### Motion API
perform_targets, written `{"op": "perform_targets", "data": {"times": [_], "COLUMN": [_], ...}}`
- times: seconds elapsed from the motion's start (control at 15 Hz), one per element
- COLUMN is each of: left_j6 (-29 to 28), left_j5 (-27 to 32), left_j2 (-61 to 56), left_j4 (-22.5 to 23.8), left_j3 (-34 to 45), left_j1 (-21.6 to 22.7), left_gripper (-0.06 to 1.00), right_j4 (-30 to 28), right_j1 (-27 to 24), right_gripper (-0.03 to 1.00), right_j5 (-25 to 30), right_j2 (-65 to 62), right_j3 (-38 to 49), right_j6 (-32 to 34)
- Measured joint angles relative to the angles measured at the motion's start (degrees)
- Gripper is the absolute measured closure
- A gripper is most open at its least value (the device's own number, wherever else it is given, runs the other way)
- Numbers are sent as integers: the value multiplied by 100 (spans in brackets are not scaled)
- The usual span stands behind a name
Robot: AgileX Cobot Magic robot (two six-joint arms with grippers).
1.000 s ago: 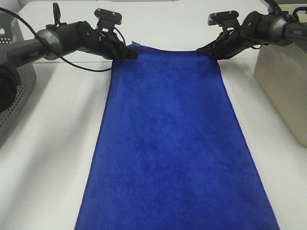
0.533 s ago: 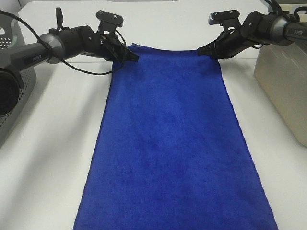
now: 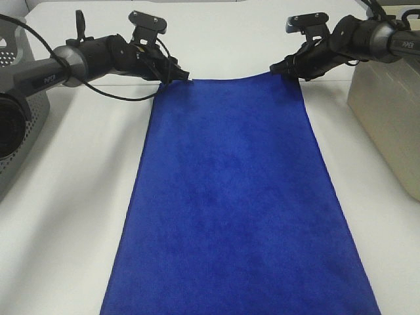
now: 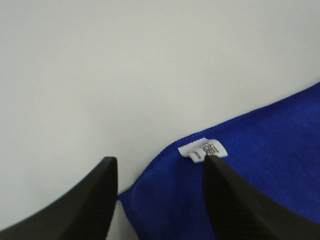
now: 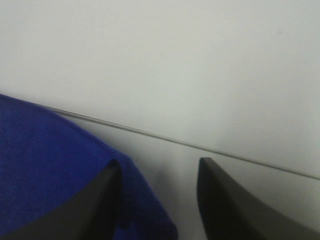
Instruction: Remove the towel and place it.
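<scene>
Towel is laid flat lengthwise on the white table; plush royal-blue pile, near end cut off by the frame edge. Far edge, taut earlier, is now seen sagging in a shallow curve. At the far corners both pincers are parted where formerly clamped: left gripper straddles the tagged corner, white tag exposed; right gripper straddles the other. Grey basket and beige bin are partly cropped.

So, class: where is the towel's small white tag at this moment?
In the left wrist view the white tag sits at the towel's far left corner, touching a finger of the left gripper.
</scene>
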Motion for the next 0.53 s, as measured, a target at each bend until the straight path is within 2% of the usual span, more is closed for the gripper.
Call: {"op": "perform_targets", "data": {"times": [0.13,0.2,0.33,0.53], "left_j6": [0,0,0,-23], "left_j5": [-46,-46,-11,470], "left_j2": [0,0,0,-155], "left_j4": [0,0,0,0], "left_j3": [0,0,0,0], "left_j1": [0,0,0,0], "left_gripper": [30,27,25,25], "right_j4": [-6,-6,-23,-286], "right_j1": [0,0,0,0], "right_gripper": [30,25,22,21], "right_j5": [-29,-6,183,355], "right_j2": [0,0,-132,-384], "right_j3": [0,0,0,0], "right_j6": [0,0,0,0]}}
